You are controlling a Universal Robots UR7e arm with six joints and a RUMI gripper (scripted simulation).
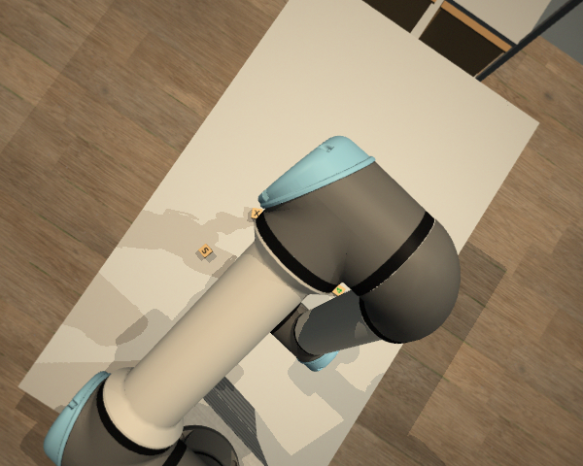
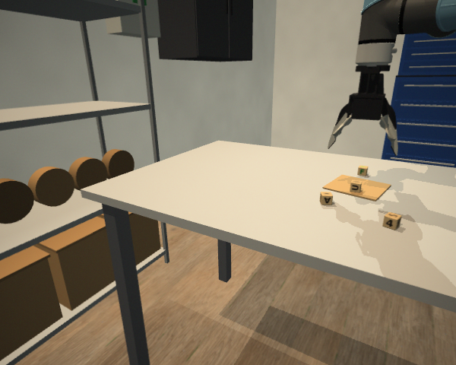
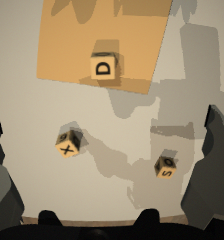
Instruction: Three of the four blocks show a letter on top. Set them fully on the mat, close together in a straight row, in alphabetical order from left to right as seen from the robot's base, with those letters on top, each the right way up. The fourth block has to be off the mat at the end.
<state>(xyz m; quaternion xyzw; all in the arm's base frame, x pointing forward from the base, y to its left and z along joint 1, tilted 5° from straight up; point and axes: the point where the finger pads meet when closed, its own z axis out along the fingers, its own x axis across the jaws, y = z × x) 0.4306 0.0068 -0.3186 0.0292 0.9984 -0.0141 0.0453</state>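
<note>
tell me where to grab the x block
Take the X block by two opposite side faces, coming straight down from above. It is a small cube lying flat on the table with X up, well apart from the S block, so all its sides are free. In the wrist view it sits turned diagonally, so the open gripper probably needs to twist to square up with its faces.

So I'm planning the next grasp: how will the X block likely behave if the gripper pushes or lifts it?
The X block looks like a stiff little cube with flat faces, so it should slide, not roll, though a high push might tip it. It stands apart from the S block and the mat, leaving room for the open gripper.
</note>
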